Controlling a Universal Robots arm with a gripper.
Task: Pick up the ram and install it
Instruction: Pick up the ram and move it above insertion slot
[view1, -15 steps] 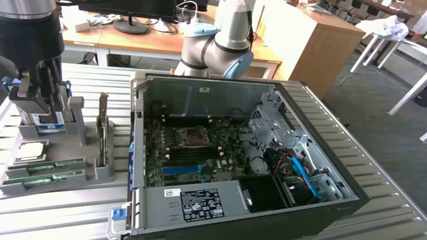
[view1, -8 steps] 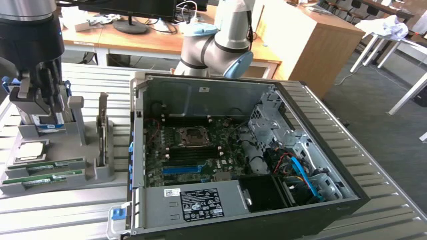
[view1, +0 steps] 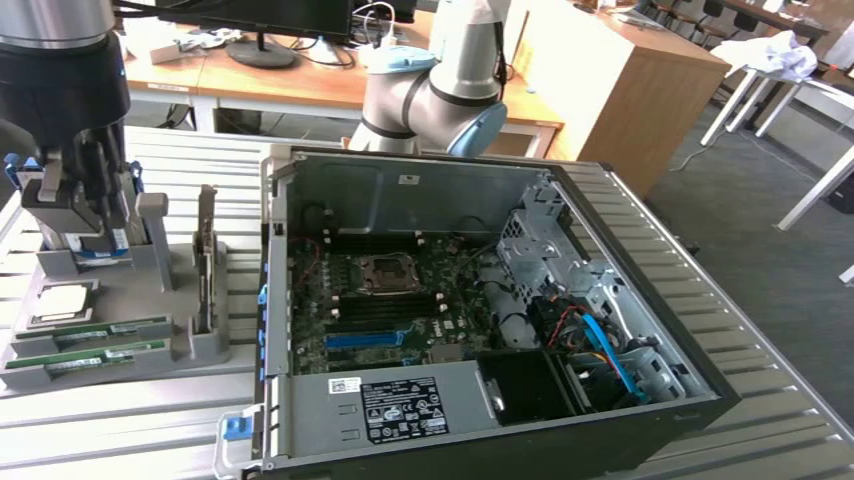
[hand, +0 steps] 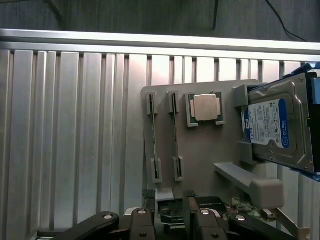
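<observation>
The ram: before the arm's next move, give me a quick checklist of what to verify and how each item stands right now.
1. Ram sticks seated in the grey holder: ok.
2. End effector open: ok.
3. End effector empty: ok.
4. End effector around a ram stick: not ok, both lie clear of it.
5. Computer case open, motherboard exposed: ok.
6. Memory slots free: ok.
</observation>
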